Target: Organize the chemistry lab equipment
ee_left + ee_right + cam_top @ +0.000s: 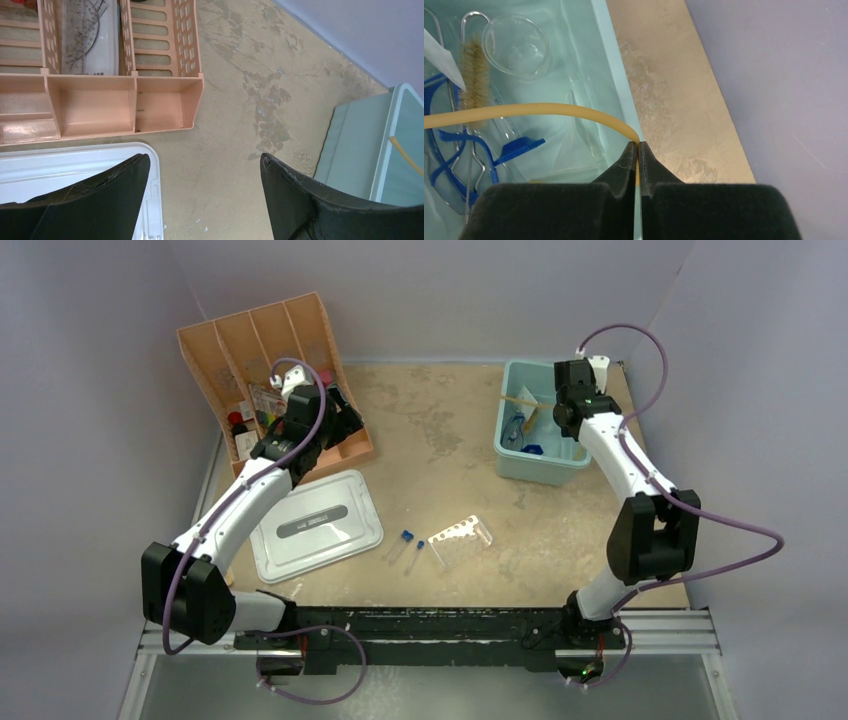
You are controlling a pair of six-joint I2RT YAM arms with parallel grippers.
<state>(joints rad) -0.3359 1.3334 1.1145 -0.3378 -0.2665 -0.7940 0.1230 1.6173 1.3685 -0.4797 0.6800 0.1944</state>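
1. Right gripper (pixel 638 150): the jaws are closed on one end of the tan rubber tube (pixel 539 109), pinched right at the fingertips, above the right-hand rim of the teal bin (pixel 616 85).
2. From the jaws, the tube arches away across the inside of the bin. I place the bin at the far-right corner of the desk.
3. Beneath the tube in the bin I note blue-framed goggles (pixel 454 165), a bristle brush (pixel 474 85) on a wire handle and a clear glass dish (pixel 516 45). Whether the tube touches any of them, I cannot tell.
4. Left gripper (pixel 204 159): the jaws are spread wide with nothing between them. It hovers over bare desk surface, just off a corner of the orange organizer (pixel 170 107).
5. The organizer stands at the far-left corner. It holds small items, which I cannot make out from above.
6. The grey lid (pixel 315 523) lies flat between the organizer and the near edge, left of centre.
7. Mid-desk, toward the near edge, two blue-capped test tubes (pixel 407 537) lie side by side — just left of the clear holed rack (pixel 461 539), not touching it.
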